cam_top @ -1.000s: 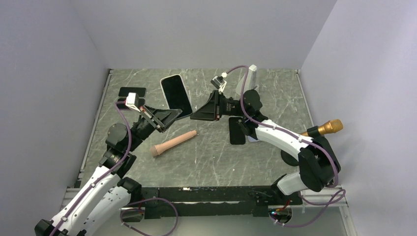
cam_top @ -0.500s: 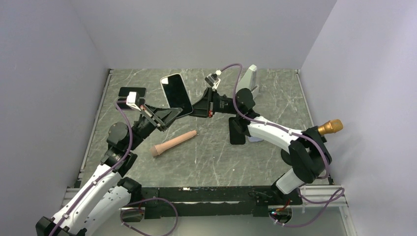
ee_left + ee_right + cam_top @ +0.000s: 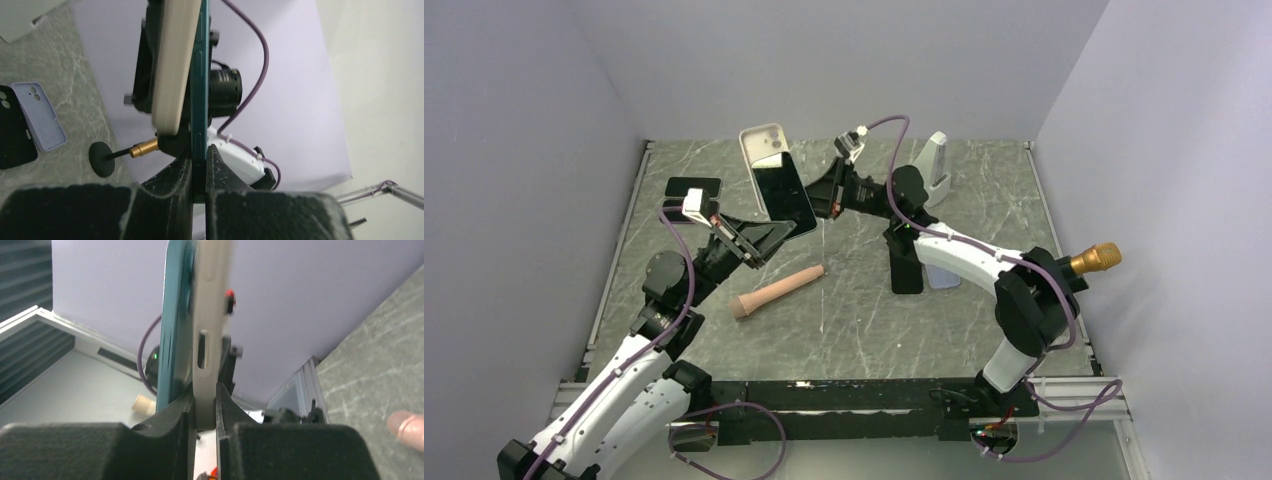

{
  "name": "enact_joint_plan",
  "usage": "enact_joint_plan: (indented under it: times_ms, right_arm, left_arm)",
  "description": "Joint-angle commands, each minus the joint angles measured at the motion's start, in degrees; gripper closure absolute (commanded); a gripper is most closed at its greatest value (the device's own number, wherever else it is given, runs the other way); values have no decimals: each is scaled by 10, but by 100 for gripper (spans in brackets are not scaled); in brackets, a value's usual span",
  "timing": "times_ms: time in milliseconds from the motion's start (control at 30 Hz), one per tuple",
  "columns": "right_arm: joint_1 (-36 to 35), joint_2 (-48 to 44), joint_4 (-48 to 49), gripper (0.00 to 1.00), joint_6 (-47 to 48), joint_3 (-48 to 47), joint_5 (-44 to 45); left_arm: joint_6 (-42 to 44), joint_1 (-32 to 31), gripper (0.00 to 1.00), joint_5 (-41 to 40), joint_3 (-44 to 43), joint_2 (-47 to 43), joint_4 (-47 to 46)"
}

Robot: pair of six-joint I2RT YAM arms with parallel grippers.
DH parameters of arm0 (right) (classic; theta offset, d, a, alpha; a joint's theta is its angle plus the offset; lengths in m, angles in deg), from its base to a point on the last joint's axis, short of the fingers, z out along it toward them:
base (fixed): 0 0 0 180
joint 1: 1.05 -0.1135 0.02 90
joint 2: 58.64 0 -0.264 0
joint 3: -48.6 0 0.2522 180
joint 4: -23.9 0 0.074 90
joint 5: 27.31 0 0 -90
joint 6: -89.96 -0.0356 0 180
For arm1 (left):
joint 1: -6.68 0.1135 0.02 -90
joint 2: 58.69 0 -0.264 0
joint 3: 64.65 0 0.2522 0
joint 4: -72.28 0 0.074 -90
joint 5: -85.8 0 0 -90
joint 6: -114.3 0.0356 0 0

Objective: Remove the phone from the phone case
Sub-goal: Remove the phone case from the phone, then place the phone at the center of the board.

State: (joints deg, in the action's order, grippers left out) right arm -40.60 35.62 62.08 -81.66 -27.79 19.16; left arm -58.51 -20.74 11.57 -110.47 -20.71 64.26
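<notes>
Phone (image 3: 784, 195) is up off the table (image 3: 844, 330), back-left of middle, with the phone case (image 3: 762, 142) poking out past its far end. Left jaws are on the phone from the near side, right jaws on the phone case from the right. Cylinder (image 3: 777, 291) lies in front. Two dark phones are far left. Second case (image 3: 905, 265) and third case (image 3: 942, 272) lie side by side right of centre. Stand (image 3: 935, 157) is back right, mic (image 3: 1092, 259) at the right edge.

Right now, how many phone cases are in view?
3: cream case in the right gripper; black case and lavender case under the right arm. Others may be hidden.
</notes>
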Motion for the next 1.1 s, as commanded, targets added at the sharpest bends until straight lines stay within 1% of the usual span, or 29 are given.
enact_joint_plan:
  times_ms: [0, 133, 233, 267, 300, 367, 433, 500, 533, 567, 633, 700, 800, 900, 967, 1033, 1067]
  right_arm:
    - [4, 23, -6, 100, 11, -85, 58]
    - [7, 45, -28, 100, 22, -118, 63]
    - [17, 58, -73, 100, 48, -137, 67]
    - [21, 60, -102, 100, 61, -140, 70]
    - [27, 58, -144, 100, 80, -143, 77]
    - [37, 51, -278, 100, 139, -155, 108]
    - [44, 48, -463, 100, 219, -186, 170]
    - [44, 49, -619, 100, 290, -225, 254]
    - [43, 45, -667, 100, 314, -233, 295]
    - [42, 36, -692, 100, 329, -224, 333]
    - [38, 5, -707, 100, 351, -190, 391]
    - [34, -34, -707, 100, 366, -151, 415]
    - [29, -80, -705, 100, 378, -100, 408]
    - [17, -133, -692, 100, 384, -51, 390]
    - [5, -178, -686, 100, 385, -19, 396]
    - [-3, -221, -683, 100, 380, 13, 401]
    - [-4, -239, -683, 100, 376, 27, 400]
  left_arm:
    - [-8, -9, 100, 36, -1, -11, -41]
    - [-6, -12, 100, 33, -2, -14, -39]
    - [7, -12, 100, 30, -6, -21, -26]
    - [14, -12, 100, 27, -10, -26, -13]
    - [25, -12, 100, 22, -14, -31, 4]
    - [59, -12, 100, 6, -29, -48, 55]
    - [113, -12, 100, -27, -54, -62, 132]
    - [153, -12, 100, -88, -78, -77, 232]
    - [162, -12, 100, -127, -85, -84, 267]
    - [166, -12, 100, -181, -88, -90, 298]
    - [186, -12, 100, -258, -81, -98, 314]
    - [220, -12, 100, -331, -69, -90, 301]
    - [237, -12, 100, -429, -69, -45, 301]
    - [194, -9, 100, -514, -75, 21, 331]
    - [166, 0, 100, -548, -63, 59, 313]
    - [163, 24, 100, -546, -37, 87, 252]
    - [148, 41, 100, -538, -27, 102, 232]
